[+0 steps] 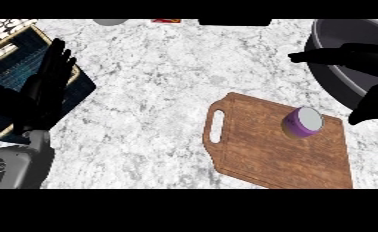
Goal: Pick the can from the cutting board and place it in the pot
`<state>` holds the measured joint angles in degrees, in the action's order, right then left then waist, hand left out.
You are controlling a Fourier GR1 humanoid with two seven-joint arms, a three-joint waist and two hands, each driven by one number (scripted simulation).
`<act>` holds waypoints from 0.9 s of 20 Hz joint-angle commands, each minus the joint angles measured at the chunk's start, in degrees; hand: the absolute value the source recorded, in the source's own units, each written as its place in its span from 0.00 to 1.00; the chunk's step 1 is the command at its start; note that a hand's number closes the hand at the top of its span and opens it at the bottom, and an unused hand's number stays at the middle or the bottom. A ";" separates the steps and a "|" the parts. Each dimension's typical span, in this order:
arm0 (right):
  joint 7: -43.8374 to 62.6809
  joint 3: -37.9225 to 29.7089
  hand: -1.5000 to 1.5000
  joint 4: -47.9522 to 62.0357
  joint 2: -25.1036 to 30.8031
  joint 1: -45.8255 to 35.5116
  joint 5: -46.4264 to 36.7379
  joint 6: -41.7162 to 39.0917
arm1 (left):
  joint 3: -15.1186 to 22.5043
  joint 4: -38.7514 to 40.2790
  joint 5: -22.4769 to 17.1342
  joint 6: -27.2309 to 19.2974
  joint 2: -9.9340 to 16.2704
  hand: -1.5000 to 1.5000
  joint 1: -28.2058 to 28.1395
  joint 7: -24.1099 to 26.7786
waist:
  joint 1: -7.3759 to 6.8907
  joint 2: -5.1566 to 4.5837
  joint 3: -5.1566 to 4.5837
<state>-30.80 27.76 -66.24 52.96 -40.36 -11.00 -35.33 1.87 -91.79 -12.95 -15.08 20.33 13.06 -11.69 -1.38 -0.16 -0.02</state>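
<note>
The upright purple metal can point(303, 122) stands on the brown wooden cutting board point(275, 148), right hand point(341, 57) spread empty over the dark pot point(336, 76).

We see the can point(303, 122): purple body, silvery-grey top, upright so the top faces up. It sits on the wooden cutting board point(258, 151), near the board's upper right edge. The board is brown, lies flat on the bench at an angle, and has a slot handle at its left end. The pot point(336, 78) is dark grey and round, at the right edge, cut off by the frame, just beyond the board's upper right corner.
</note>
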 commanded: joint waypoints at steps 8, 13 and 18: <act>1.25 3.00 0.00 -0.78 -5.40 -1.30 -5.90 -7.85 | -0.77 3.86 2.31 0.61 -2.33 0.50 1.25 2.01 | 0.91 -0.03 0.00; 5.22 2.44 0.00 -8.33 -5.22 4.91 -8.64 -5.72 | -4.86 3.32 -0.81 4.84 -0.53 0.50 -0.49 2.44 | 1.44 0.18 -0.01; 3.17 0.88 0.00 -1.02 -8.54 4.01 -17.12 -2.74 | -4.10 0.73 1.39 4.18 -1.84 0.50 -0.41 -0.04 | 0.94 0.07 0.02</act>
<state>-25.61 29.45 -70.67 47.57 -35.62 -23.50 -36.61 -0.67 -92.22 -10.82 -12.98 18.32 12.08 -11.91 -0.26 -0.01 -0.01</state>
